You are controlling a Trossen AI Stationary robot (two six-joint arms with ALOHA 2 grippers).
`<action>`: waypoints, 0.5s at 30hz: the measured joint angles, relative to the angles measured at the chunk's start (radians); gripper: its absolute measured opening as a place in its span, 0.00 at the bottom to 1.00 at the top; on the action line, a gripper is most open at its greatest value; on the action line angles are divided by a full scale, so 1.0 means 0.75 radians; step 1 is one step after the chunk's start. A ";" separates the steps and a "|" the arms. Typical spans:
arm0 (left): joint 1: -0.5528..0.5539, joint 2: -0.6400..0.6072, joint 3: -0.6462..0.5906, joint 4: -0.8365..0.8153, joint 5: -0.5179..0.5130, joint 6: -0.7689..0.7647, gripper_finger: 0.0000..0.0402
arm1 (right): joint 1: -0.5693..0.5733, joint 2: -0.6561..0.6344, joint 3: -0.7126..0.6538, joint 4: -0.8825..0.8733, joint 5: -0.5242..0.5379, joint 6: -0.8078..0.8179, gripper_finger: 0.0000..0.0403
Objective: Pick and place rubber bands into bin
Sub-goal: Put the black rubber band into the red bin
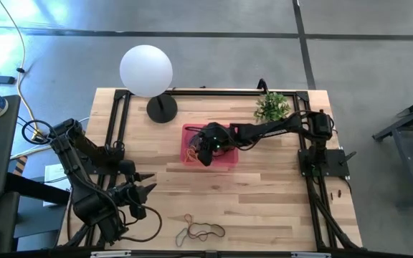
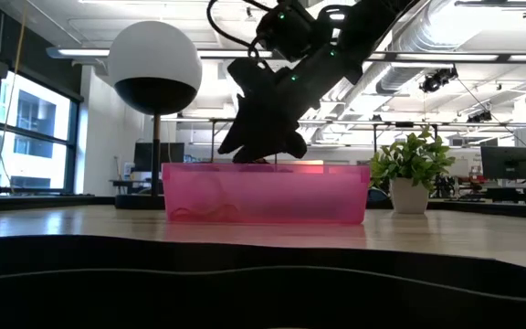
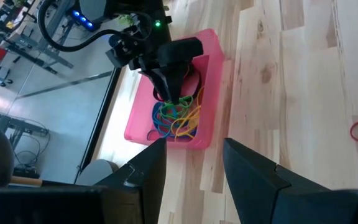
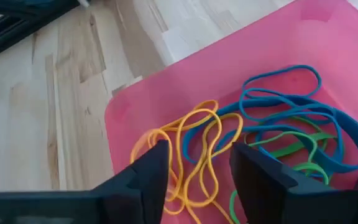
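Right claw [image 4: 194, 168] hangs open and empty, above the bin [image 4: 135, 99] walls, over rubber bands [image 4: 253, 137].

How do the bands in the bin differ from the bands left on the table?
The bands in the bin lie heaped and tangled in a pile of blue, yellow and green; the bands on the table are fewer and look darker, and they lie flat on the wood near the front edge. The bin's bands sit under the right pincer, whose fingers stand apart, while the table's bands lie nearer the left pincer. Both are thin, floppy loops.
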 joint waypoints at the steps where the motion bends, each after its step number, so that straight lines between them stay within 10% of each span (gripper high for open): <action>1: 0.000 0.000 0.000 0.000 0.000 0.000 0.37 | -0.001 0.000 0.000 0.000 -0.004 0.002 0.40; 15: 0.000 0.010 -0.123 0.265 0.120 0.157 0.37 | 0.261 -0.129 0.001 -0.036 -0.216 -0.251 0.40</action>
